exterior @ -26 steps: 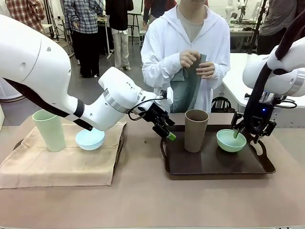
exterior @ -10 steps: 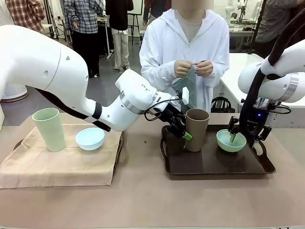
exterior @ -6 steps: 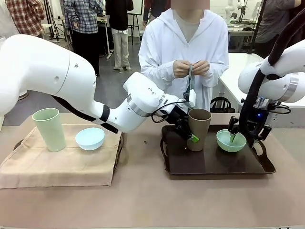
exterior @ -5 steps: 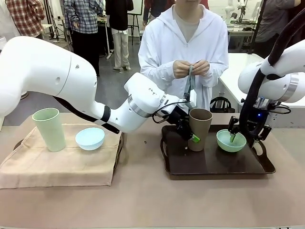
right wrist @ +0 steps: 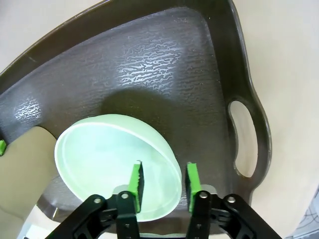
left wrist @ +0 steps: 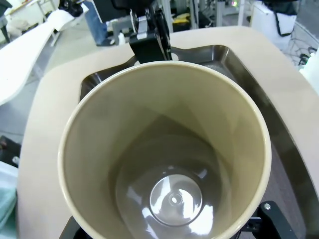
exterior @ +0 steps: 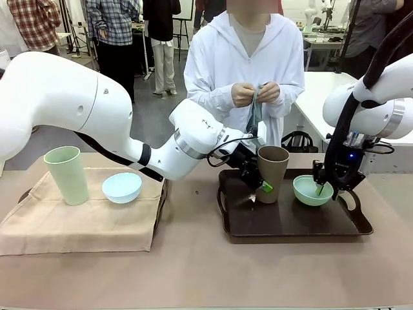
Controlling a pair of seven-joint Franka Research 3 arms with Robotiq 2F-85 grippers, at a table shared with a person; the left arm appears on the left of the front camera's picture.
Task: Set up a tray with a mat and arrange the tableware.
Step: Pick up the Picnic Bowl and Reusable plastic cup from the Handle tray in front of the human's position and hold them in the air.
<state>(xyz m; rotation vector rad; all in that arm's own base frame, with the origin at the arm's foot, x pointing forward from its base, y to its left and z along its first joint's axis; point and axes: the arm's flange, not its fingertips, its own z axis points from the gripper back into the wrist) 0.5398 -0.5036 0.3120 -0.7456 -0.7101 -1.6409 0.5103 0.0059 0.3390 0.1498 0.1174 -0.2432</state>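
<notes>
On the dark brown tray [exterior: 290, 226] stands the brown cup [exterior: 272, 169], and my left gripper [exterior: 263, 184] is shut on its lower wall. In the left wrist view the cup's open mouth [left wrist: 164, 149] sits between my fingers [left wrist: 271, 216]. The mint green bowl [exterior: 313, 192] rests on the tray's right half. My right gripper [exterior: 322, 187] is open over the bowl's rim, one pad inside the bowl [right wrist: 109, 154] and one outside, as the right gripper [right wrist: 163, 179] shows from the wrist. The pale green cup [exterior: 66, 174] and light blue bowl [exterior: 121, 187] stand on a beige mat [exterior: 84, 223] at the left.
A person across the table holds a dark grey-green cloth [exterior: 255, 110] in both hands at chest height. A second dark tray's edge [exterior: 162, 194] peeks from under the beige mat. The tray's handle hole [right wrist: 245, 142] lies just beside my right fingers.
My left gripper swung right from the tray's left edge to the brown cup and took hold of it, and the cup shifted slightly right. The person gathered the cloth narrower. The right gripper barely moved.
</notes>
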